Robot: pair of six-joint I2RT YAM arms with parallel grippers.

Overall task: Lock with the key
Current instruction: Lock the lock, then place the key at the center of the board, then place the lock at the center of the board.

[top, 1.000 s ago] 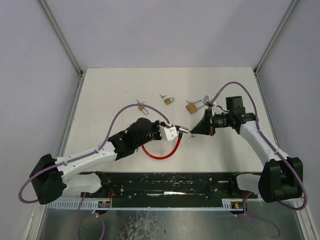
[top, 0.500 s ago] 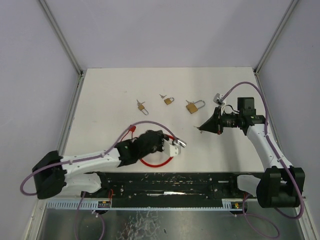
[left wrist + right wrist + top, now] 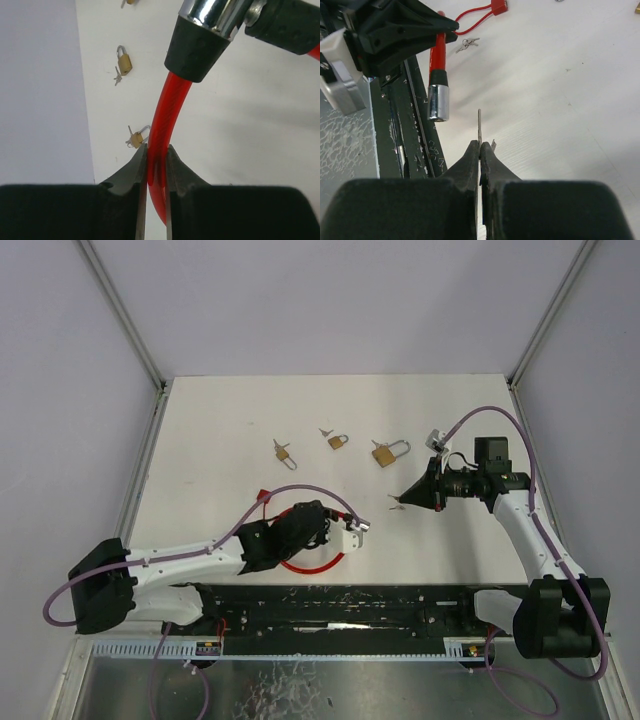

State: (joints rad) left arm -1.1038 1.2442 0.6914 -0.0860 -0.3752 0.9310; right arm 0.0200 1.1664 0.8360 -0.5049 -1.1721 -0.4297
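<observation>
The left fingers [image 3: 125, 186] clamp the red cable [image 3: 167, 107] near the table's [image 3: 220, 420] middle, presenting its chrome lock head [image 3: 439, 102] toward three o'clock as the right fingers [image 3: 467, 169], pinching the key [image 3: 479, 127], draw away.

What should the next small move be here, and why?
Probably the right gripper should carry its key away from the chrome lock end: the key is clamped and apart from that end, and the left gripper holds the red cable.
</observation>
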